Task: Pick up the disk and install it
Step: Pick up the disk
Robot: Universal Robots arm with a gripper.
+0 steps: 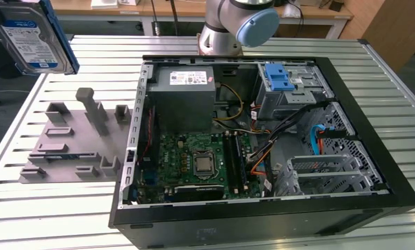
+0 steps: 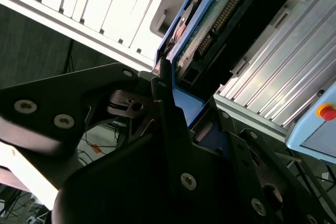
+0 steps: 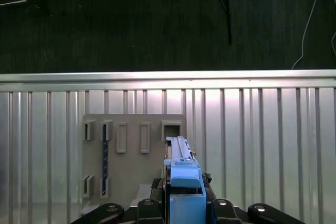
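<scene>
Hand [image 3: 185, 204] is gripping the disk [image 1: 32, 37] by its blue carrier, with the fingers [image 2: 164, 85] closing on both of its sides in the second wrist view. Disk is hanging raised off the desk [image 1: 47, 208] at the exterior view's far left, clear of the grey rack [image 1: 72, 140] and well apart from the open case [image 1: 263, 225].

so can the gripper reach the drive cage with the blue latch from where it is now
Probably yes. The computer case lies open, and nothing covers the drive cage beneath the blue latch; black cables run beside it. The gripper holds the disk aloft at the exterior view's left.
</scene>
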